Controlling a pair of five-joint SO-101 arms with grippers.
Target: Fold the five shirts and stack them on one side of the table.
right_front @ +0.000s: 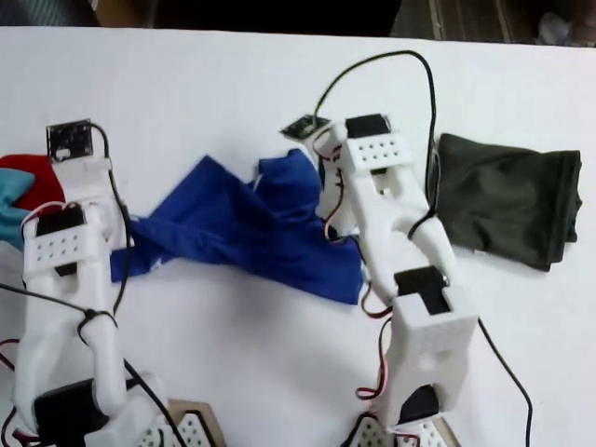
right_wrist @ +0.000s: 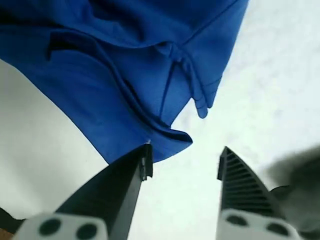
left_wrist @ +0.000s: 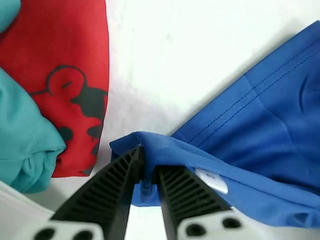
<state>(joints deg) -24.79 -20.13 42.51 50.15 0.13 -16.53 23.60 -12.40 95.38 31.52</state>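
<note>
A crumpled blue shirt [right_front: 251,233] lies across the middle of the table. My left gripper [left_wrist: 145,175] is shut on the blue shirt's [left_wrist: 250,130] rolled edge, at the shirt's left end in the high view [right_front: 119,244]. My right gripper [right_wrist: 184,162] stands open just above a loose corner of the blue shirt [right_wrist: 125,65], near the shirt's far right part [right_front: 328,186]; nothing is between its fingers. A folded dark green shirt [right_front: 507,196] rests on the right side. A red shirt [left_wrist: 65,65] with a black print and a teal shirt [left_wrist: 25,135] lie bunched at the left edge.
The red shirt [right_front: 33,177] and teal shirt [right_front: 11,200] sit close beside my left arm. The white table [right_front: 205,84] has free room at the back and in front between the two arm bases. A black cable [right_front: 507,363] trails by the right base.
</note>
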